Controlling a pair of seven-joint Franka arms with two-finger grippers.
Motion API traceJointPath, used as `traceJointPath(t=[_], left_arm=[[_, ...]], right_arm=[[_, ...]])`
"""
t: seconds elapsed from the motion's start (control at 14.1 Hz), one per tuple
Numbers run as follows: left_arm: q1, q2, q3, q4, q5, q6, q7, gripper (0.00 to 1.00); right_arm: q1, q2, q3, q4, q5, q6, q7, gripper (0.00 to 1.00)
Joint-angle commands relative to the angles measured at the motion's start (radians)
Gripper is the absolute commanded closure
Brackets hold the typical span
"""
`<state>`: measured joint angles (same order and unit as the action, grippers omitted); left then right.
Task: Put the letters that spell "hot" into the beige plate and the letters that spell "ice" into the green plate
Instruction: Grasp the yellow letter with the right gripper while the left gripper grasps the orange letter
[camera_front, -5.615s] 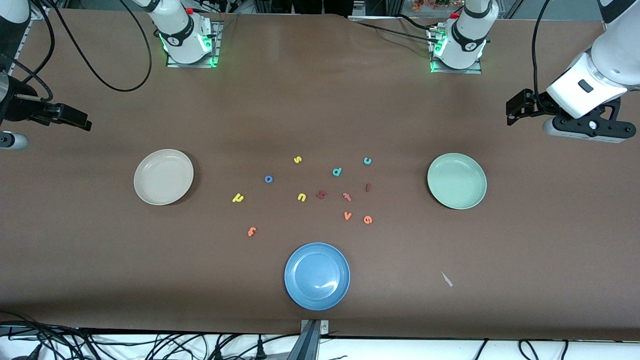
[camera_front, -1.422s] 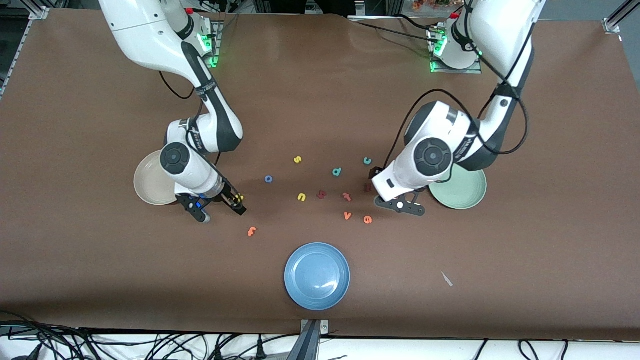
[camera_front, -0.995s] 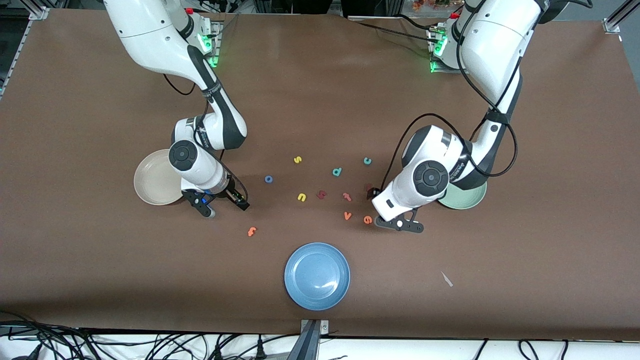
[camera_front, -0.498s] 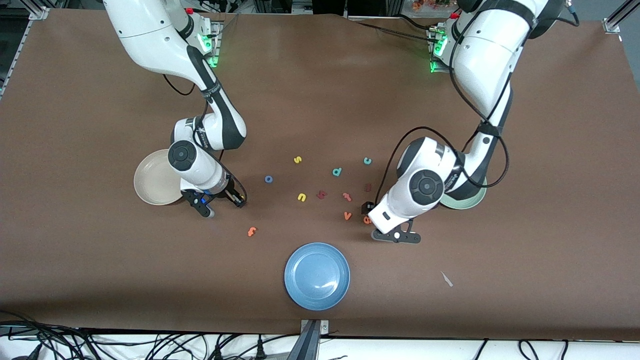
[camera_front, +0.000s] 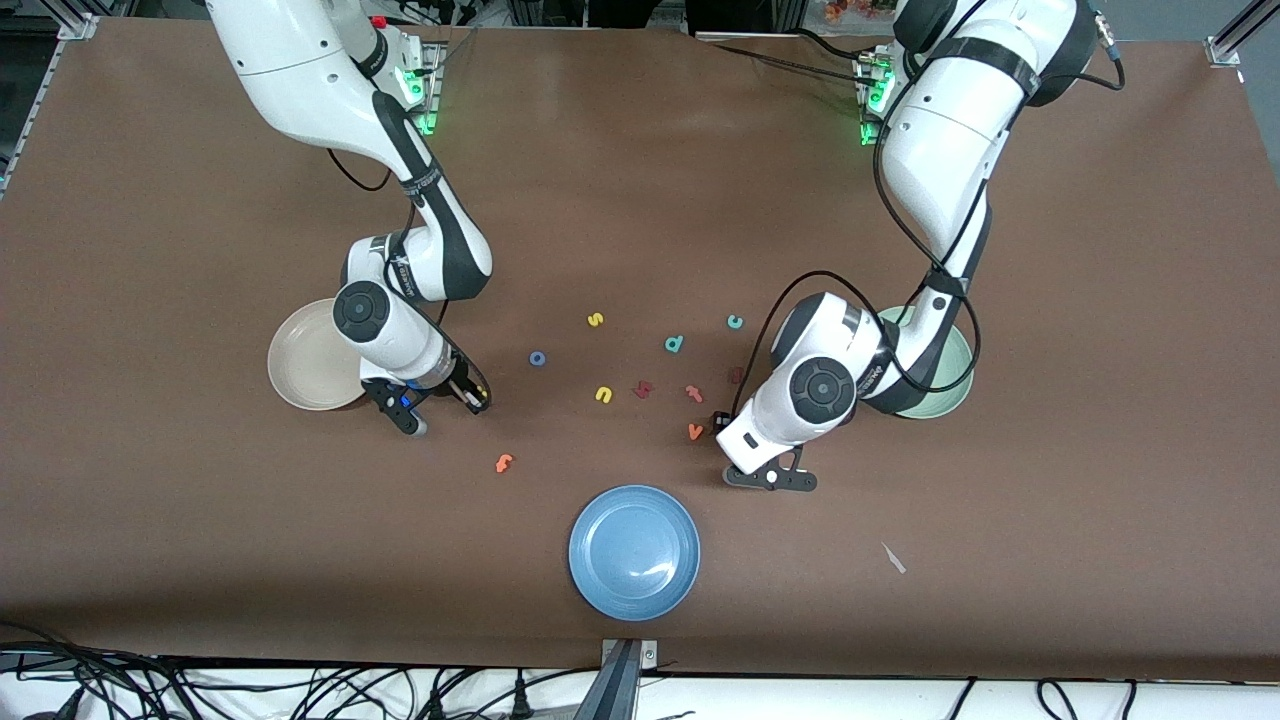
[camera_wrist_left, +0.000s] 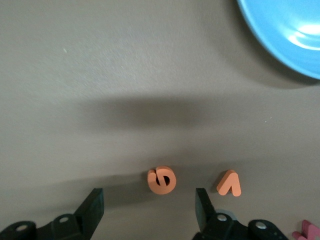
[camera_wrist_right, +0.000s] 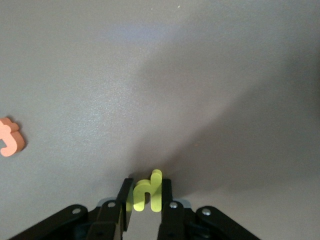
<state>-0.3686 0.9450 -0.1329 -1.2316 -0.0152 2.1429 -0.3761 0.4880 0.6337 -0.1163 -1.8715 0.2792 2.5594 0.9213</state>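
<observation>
While we look down on the brown, faintly grainy desk (camera_front: 200, 520), we see small flat foam letters scattered across its middle: a blue ring o (camera_front: 538, 358), a teal c (camera_front: 735, 321), a dark red bar i (camera_front: 737, 375), a yellow s (camera_front: 595, 320), a teal d (camera_front: 674, 344), a short yellow u (camera_front: 603, 395), an orange v (camera_front: 695, 431) and an orange hooked t (camera_front: 504, 462) lying nearer the front camera. Smooth round shallow plates sit around them: the beige plate (camera_front: 300, 365) toward the right arm's end, the green plate (camera_front: 950, 385) toward the left arm's end, half hidden by the left arm, and a glossy blue plate (camera_front: 634, 552) nearest the camera.

We find the right end effector (camera_wrist_right: 145, 202) low at the desk just beside the beige plate, its black fingers (camera_wrist_right: 124, 197) pressed against both sides of the yellow h (camera_wrist_right: 146, 192), gripping it.

We see the left end effector (camera_wrist_left: 149, 212) low over the desk near the orange v, its fingers (camera_wrist_left: 92, 207) spread wide apart, with the orange e (camera_wrist_left: 161, 180) lying flat on the desk between them, untouched
</observation>
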Motion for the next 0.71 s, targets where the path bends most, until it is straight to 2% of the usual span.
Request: traceJointPath(t=[0.0, 0.14, 0.21, 0.28, 0.36, 0.64], left_arm=[[-0.038, 0.046, 0.022, 0.046, -0.008, 0.006, -0.026, 0.26], [-0.041, 0.051, 0.036, 0.038, -0.008, 0.028, -0.026, 0.32], [-0.041, 0.051, 0.038, 0.038, -0.008, 0.028, -0.024, 0.37], [-0.042, 0.052, 0.039, 0.04, -0.006, 0.028, -0.024, 0.45], [-0.044, 0.052, 0.044, 0.041, -0.006, 0.028, -0.023, 0.5], [-0.047, 0.055, 0.05, 0.044, -0.005, 0.028, -0.024, 0.56]], right_arm=[[0.004, 0.02, 0.01, 0.012, 0.029, 0.016, -0.012, 0.93], [0.001, 0.012, 0.007, 0.037, 0.028, -0.023, -0.022, 0.97], [-0.002, 0.006, 0.003, 0.061, 0.019, -0.089, -0.047, 0.98], [-0.003, -0.011, -0.012, 0.077, 0.017, -0.15, -0.092, 0.98], [-0.003, -0.034, -0.04, 0.074, 0.017, -0.189, -0.148, 0.98], [-0.002, -0.147, -0.17, -0.01, 0.017, -0.341, -0.456, 0.98]])
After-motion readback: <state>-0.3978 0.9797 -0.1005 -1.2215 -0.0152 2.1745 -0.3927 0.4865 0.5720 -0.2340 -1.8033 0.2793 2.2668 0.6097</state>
